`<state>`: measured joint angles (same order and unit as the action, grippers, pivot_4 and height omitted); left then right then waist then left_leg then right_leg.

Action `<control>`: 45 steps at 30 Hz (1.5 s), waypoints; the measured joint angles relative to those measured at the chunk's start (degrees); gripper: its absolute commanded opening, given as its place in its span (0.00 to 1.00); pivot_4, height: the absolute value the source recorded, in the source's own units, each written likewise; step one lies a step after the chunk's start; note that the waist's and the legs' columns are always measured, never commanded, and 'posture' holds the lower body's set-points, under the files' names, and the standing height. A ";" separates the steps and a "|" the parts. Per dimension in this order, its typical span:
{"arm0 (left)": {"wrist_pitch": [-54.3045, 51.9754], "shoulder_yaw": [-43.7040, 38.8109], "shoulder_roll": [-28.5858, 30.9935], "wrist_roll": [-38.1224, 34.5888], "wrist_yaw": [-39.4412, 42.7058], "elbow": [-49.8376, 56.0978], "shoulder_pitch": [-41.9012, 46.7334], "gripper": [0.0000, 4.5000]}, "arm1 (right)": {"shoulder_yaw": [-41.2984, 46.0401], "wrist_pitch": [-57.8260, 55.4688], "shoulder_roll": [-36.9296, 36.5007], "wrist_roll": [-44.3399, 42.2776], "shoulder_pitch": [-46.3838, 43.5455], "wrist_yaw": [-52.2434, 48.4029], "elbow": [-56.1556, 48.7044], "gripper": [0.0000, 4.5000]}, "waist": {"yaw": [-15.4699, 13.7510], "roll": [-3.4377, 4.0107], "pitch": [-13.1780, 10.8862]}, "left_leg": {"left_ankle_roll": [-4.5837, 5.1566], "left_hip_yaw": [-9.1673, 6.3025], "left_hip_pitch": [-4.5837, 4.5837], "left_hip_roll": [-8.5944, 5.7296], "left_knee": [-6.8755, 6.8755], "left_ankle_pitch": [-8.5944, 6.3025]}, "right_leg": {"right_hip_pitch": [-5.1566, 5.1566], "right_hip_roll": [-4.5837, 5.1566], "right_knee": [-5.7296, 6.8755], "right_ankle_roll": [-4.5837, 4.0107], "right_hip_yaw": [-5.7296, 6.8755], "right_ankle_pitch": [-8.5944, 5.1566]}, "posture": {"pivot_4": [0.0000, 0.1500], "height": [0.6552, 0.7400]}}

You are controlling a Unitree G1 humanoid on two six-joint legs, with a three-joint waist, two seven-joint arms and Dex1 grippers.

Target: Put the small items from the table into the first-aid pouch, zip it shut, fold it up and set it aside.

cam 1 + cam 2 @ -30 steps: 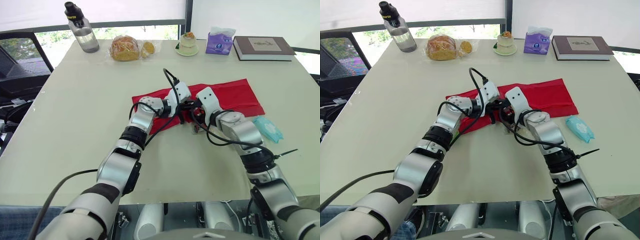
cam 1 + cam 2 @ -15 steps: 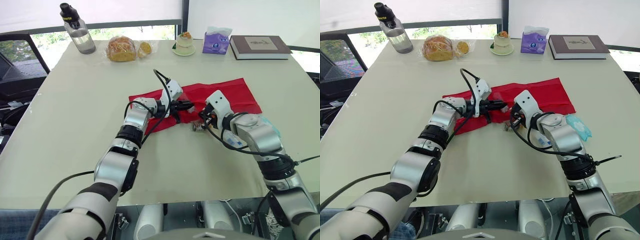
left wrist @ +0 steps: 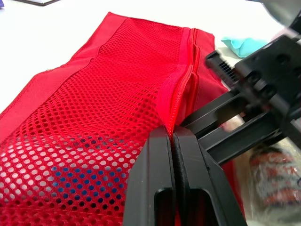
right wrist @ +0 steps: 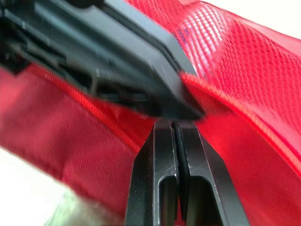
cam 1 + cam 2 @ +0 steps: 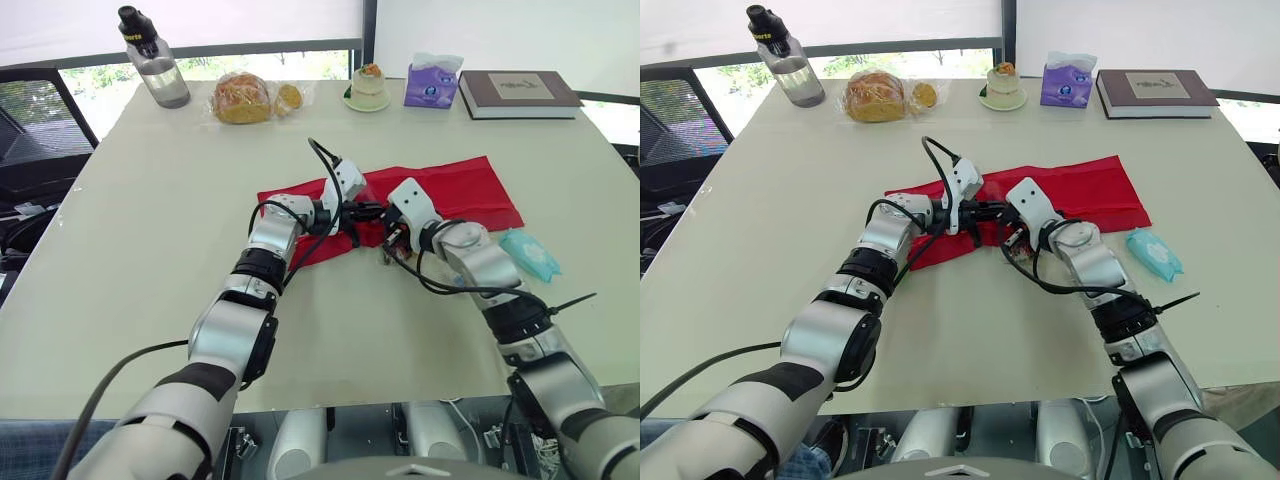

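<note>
On your table [image 5: 150,200], the red first-aid pouch [image 5: 460,190] is lying unfolded near the middle, mesh side up. Your left gripper [image 3: 171,134] is pinching the pouch's zipper edge, and your right gripper [image 4: 174,123], fingers pressed together, is touching the fabric just beside it. A teal packet [image 5: 530,253] is lying off the pouch's right end, and a small wrapped roll [image 5: 390,257] is sitting beside the right gripper.

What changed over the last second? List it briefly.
The right gripper pulled back from the left gripper half a second ago. It then swung in again to the open edge of the first-aid pouch, fingers shut. The left gripper stayed clamped on that edge. The first-aid pouch, teal packet and small roll have not moved.
</note>
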<state>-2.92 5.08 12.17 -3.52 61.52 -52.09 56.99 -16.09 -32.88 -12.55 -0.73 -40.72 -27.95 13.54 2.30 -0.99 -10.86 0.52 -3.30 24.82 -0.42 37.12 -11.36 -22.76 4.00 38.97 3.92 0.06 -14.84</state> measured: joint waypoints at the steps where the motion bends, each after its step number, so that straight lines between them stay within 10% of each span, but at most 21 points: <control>1: 0.00 0.00 0.04 0.00 0.02 0.11 0.00 0.00 | 0.00 0.86 0.40 0.29 -0.20 -0.01 0.78 0.02 | 0.00 0.00 0.00 | 0.00 -0.01 0.00 0.00 0.00 0.00 | 0.00 0.00 0.00 0.00 0.00 0.00 | 1.00 0.92; 8: 0.56 0.07 0.26 0.05 0.01 0.15 0.01 0.00 | 0.12 1.97 -0.34 0.84 0.54 -1.34 -0.18 0.02 | -0.01 0.00 0.00 | 0.00 -0.01 0.00 0.00 0.00 0.00 | 0.00 0.00 0.00 0.00 0.00 0.00 | 1.00 0.92; 22: 2.27 -0.11 3.28 0.02 -2.59 -1.12 -0.13 0.00 | 17.86 3.84 -13.83 -18.46 23.85 -14.87 -37.20 0.02 | -0.18 0.00 -0.01 | 0.00 -0.01 0.00 0.00 -0.04 0.00 | 0.03 0.03 -0.05 0.02 0.00 -0.01 | 1.00 0.92; 32: 3.79 -0.48 3.58 0.16 -3.23 -3.42 -0.30 0.00 | 46.55 -0.83 -21.34 -33.77 51.18 -16.40 -52.72 0.99 | -1.35 0.01 0.00 | 0.00 0.02 -0.08 0.04 0.01 -0.01 | 0.15 0.01 -0.08 0.03 0.00 -0.02 | 1.00 0.92; 45: 5.71 -0.52 4.60 1.19 -3.00 -8.61 2.53 0.00 | 80.51 -0.97 -25.55 -58.49 77.19 -26.81 -56.12 0.99 | -1.69 -0.04 0.00 | 0.00 0.06 -0.09 0.15 0.06 -0.01 | 0.24 0.00 -0.16 0.27 0.02 -0.16 | 1.00 0.92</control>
<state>2.79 4.56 16.77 -2.34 58.52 -60.70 59.53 64.42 -33.85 -38.11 -59.22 36.47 -54.76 -42.58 0.61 -1.03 -10.86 0.52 -3.24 24.72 -0.28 37.18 -11.37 -22.52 4.00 38.81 4.19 0.07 -15.01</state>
